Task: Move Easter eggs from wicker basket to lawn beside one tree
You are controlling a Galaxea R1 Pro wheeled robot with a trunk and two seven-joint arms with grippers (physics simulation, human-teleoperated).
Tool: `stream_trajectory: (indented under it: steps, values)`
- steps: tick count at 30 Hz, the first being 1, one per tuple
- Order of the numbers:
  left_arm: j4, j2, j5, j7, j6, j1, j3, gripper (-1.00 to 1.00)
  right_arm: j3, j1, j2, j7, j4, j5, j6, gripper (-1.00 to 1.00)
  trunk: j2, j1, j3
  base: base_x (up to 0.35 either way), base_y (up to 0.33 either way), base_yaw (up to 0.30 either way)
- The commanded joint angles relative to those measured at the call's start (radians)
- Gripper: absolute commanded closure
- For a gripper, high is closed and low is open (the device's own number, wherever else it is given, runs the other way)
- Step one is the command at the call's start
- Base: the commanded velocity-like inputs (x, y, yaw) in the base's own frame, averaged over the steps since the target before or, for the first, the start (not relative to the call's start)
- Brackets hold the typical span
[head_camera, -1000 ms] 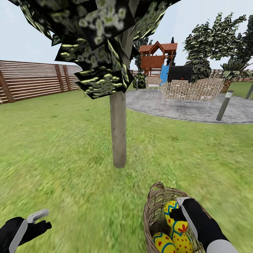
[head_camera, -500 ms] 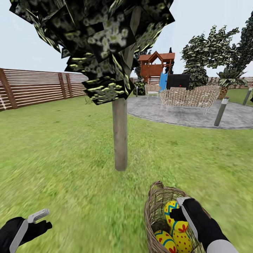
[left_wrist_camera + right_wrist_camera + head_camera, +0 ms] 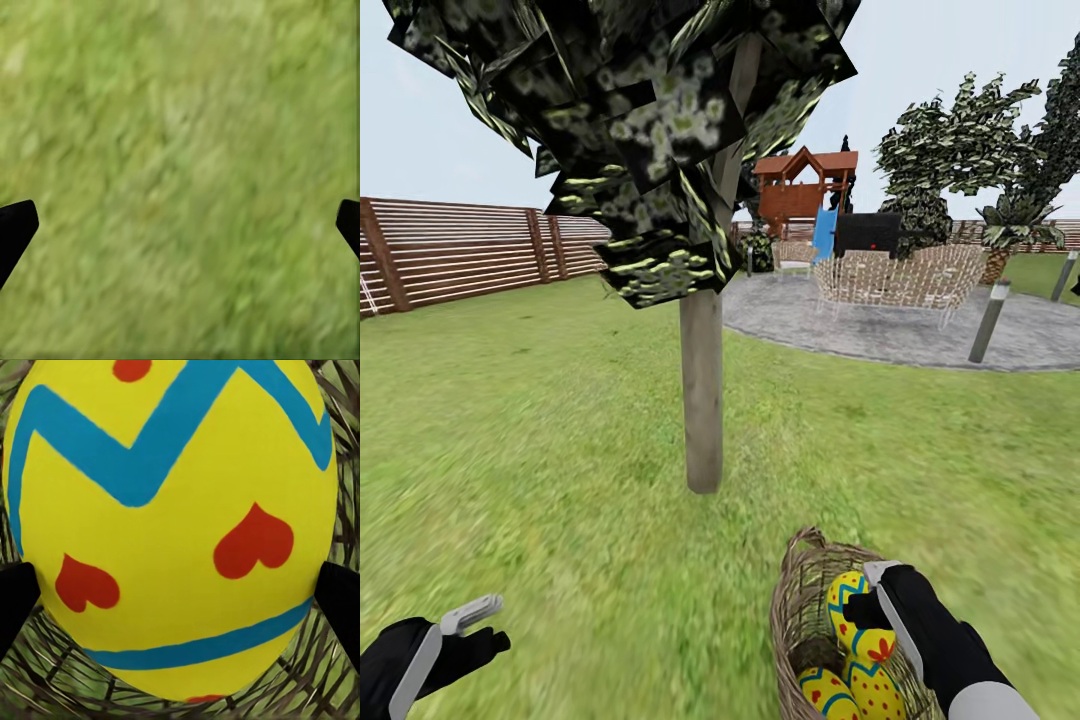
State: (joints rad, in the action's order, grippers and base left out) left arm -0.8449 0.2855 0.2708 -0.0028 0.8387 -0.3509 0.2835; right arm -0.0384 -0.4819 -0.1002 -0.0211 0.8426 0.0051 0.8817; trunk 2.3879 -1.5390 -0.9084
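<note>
The tree's pale trunk (image 3: 702, 400) stands straight ahead on the lawn (image 3: 540, 420), with its dark crown overhead. The brown wicker basket (image 3: 792, 590) sits on the grass at the lower right of the head view, a short way in front of the trunk. It holds three yellow Easter eggs. My right gripper (image 3: 872, 598) is shut on the topmost egg (image 3: 847, 600), whose blue zigzag and red hearts (image 3: 180, 472) span the gap between both fingertips. The other two eggs (image 3: 825, 692) (image 3: 875, 690) lie lower in the basket. My left gripper (image 3: 478, 622) hangs open over bare grass (image 3: 180, 112).
A grey paved patio (image 3: 860, 320) with pale woven chairs (image 3: 900, 275) and a bollard light (image 3: 988, 320) lies beyond the tree to the right. A brown slatted fence (image 3: 450, 250) runs along the left. Open grass spreads around the trunk.
The whole view has shifted: trunk and basket sit slightly lower in the picture. My right gripper and its egg keep their place, so the basket and lower eggs have dropped a little relative to them.
</note>
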Motion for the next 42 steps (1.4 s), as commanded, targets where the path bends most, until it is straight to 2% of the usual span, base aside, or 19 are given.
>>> stream_trajectory:
  steps: [1, 23, 29, 35, 42]
  values:
    - [-0.001, 0.0, 0.002, 0.0, 0.005, 0.0, 0.002, -1.0, -0.003, 0.0, -0.001, -0.003, 0.001, 0.001, 0.005, 1.0, -0.007, 0.004, 0.002, 0.0, 0.0, 0.0]
    - [-0.002, 0.0, 0.002, 0.0, 0.005, 0.0, 0.002, -1.0, 0.0, -0.001, -0.003, -0.003, 0.002, -0.001, 0.004, 1.0, -0.161, 0.088, 0.071, 0.0, 0.0, 0.0]
    - [-0.002, 0.0, 0.002, -0.001, 0.005, 0.0, 0.002, -1.0, -0.002, 0.0, -0.003, -0.003, 0.002, -0.001, 0.003, 1.0, -0.203, 0.111, 0.095, 0.0, 0.0, -0.168]
    - [-0.003, 0.0, 0.002, -0.001, 0.005, 0.0, 0.002, -1.0, -0.003, 0.0, -0.001, -0.003, 0.002, -0.001, 0.003, 1.0, -0.203, 0.111, 0.095, 0.0, 0.0, -0.023]
    - [-0.003, 0.0, 0.002, -0.001, 0.005, 0.0, 0.002, -1.0, -0.002, 0.0, -0.002, -0.003, 0.003, 0.0, 0.004, 1.0, -0.203, 0.111, 0.101, 0.0, 0.0, -0.229]
